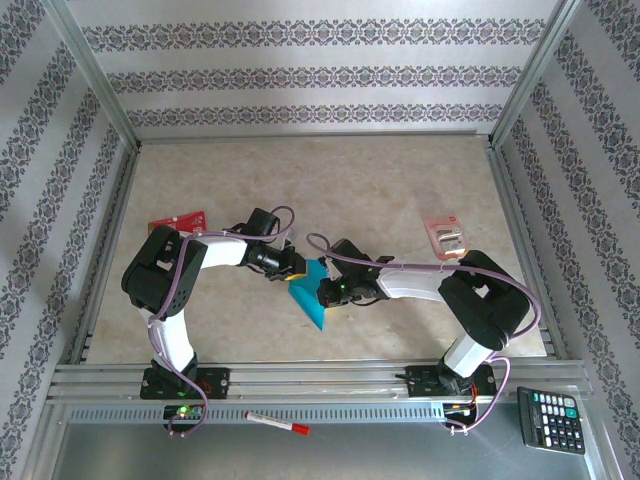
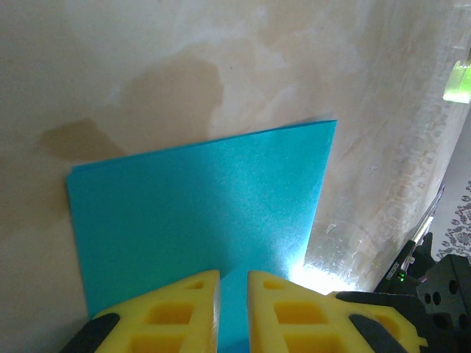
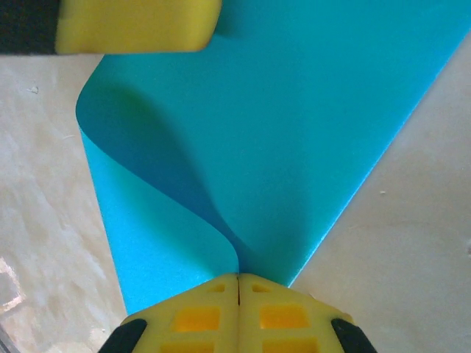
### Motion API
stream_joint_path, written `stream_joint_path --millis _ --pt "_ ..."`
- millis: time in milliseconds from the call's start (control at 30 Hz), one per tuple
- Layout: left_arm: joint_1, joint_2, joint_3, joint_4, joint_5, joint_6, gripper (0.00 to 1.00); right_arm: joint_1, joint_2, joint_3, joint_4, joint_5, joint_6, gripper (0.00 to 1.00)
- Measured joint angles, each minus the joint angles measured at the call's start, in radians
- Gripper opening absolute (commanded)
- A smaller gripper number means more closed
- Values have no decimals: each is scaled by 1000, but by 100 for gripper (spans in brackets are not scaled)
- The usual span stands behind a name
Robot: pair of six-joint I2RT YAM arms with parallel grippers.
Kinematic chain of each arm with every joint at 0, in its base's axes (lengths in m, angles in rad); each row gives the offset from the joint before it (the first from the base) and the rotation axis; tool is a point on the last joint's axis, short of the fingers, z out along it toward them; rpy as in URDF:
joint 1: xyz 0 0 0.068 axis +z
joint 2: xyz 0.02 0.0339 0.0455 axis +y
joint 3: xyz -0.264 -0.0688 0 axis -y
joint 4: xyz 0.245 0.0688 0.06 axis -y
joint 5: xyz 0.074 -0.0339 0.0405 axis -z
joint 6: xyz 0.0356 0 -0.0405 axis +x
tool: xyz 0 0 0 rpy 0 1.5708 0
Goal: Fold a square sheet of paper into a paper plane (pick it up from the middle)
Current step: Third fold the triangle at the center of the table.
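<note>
Two hands (image 1: 290,268) (image 1: 325,292) on teal paper (image 1: 310,300)

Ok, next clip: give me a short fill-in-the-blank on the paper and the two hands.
1. The square sheet of paper is ____ in colour.
2. The right hand is shut on the paper's ____.
3. The left hand has ____ fingers.
4. The calculator lies near the ____ arm's base.

Missing: teal-blue; edge; yellow; right

Right pincer (image 3: 238,283) clamped on curled teal paper (image 3: 294,132).

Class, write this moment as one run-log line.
paper: folded over, mid-table | left fingers: nearly shut on top of it | right fingers: shut on its edge | plane: unfinished
</note>
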Motion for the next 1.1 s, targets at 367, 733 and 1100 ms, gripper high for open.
stream_joint_path --millis 367,733,1100 --pt "0 0 0 0 0 0 18 0 1 17 -5 -11 -19 0" --pt "0 0 0 0 0 3 18 0 21 20 -6 -11 -23 0" --pt "0 0 0 -1 0 3 18 0 22 20 -6 -10 -23 0"
